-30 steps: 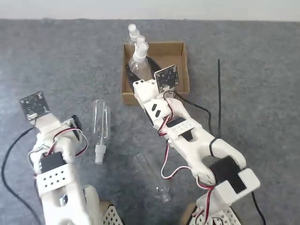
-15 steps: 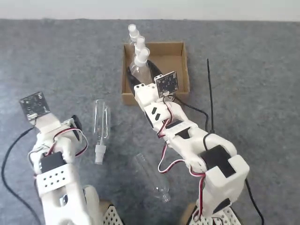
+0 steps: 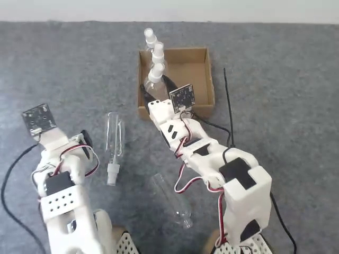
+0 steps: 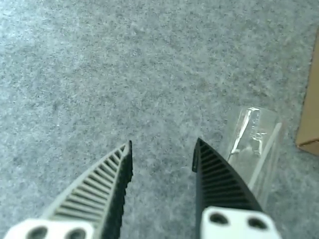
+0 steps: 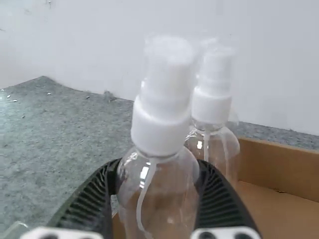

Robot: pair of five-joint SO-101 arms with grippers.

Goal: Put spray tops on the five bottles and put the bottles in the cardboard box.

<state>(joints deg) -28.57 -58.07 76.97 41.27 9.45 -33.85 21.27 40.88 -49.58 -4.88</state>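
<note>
The cardboard box (image 3: 203,79) sits at the far middle of the grey carpet. Two clear bottles with white spray tops (image 3: 150,37) (image 3: 158,52) stand along its left wall. A third capped bottle (image 3: 155,74) stands upright in the box's near-left corner, with my right gripper (image 3: 155,86) shut on its body. In the right wrist view this bottle (image 5: 159,184) fills the gap between the fingers (image 5: 94,199), another capped bottle (image 5: 212,99) behind it. My left gripper (image 4: 162,149) hangs open over bare carpet beside a lying capped bottle (image 4: 254,139) (image 3: 114,143).
A clear bottle without a top (image 3: 172,200) lies on the carpet between the two arm bases. A black cable (image 3: 228,106) trails from the right arm beside the box. The box's right half (image 3: 190,74) holds nothing. A box corner (image 4: 311,114) shows in the left wrist view.
My right arm came down, and the bottle in its gripper moved down in the box's near-left corner. The black cable shifted left. The left arm stayed still.
</note>
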